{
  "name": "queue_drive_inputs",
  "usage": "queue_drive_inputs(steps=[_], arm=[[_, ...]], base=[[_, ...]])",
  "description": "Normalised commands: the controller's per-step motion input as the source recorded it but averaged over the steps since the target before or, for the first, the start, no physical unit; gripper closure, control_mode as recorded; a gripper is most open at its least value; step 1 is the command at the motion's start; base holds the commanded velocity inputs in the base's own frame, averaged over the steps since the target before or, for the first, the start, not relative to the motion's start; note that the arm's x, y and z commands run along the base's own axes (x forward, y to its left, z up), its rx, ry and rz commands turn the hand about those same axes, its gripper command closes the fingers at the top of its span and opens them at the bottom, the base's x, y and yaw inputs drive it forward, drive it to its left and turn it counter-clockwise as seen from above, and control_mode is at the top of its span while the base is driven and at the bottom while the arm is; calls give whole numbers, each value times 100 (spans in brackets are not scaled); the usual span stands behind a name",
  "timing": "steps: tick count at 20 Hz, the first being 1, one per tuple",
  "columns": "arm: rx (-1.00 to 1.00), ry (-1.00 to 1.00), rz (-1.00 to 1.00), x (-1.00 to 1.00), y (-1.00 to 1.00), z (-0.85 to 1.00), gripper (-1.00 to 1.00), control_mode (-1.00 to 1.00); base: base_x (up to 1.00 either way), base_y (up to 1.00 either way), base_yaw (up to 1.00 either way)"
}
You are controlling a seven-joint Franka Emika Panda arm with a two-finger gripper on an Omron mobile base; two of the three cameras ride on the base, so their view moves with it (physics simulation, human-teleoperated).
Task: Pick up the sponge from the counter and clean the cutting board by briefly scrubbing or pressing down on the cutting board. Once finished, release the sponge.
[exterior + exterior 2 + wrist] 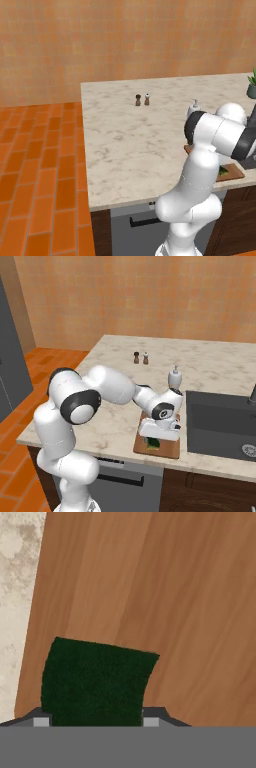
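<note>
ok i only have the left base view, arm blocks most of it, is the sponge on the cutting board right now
Observer: Yes. In the hand view the sponge lies on the cutting board, near one corner, between the two tips of the pincer.
Operator: is the pincer shut on it
Observer: Its tips sit against both sides of the sponge, so it looks shut on it.
Operator: what's next to the board
Observer: In the right base view the dark sink basin is just right of the board, and a soap dispenser stands behind it on the counter.
</note>
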Motion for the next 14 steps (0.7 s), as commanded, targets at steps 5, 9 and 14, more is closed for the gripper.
queue_drive_inputs(steps=[5, 9, 14], arm=[[10, -11, 0, -3, -88, -19, 100, -100], [8, -8, 0, -53, -69, -28, 100, -100], [1, 0, 0, -29, -9, -49, 100, -100]], base=[[0, 0, 0], [0, 0, 0], [0, 0, 0]])
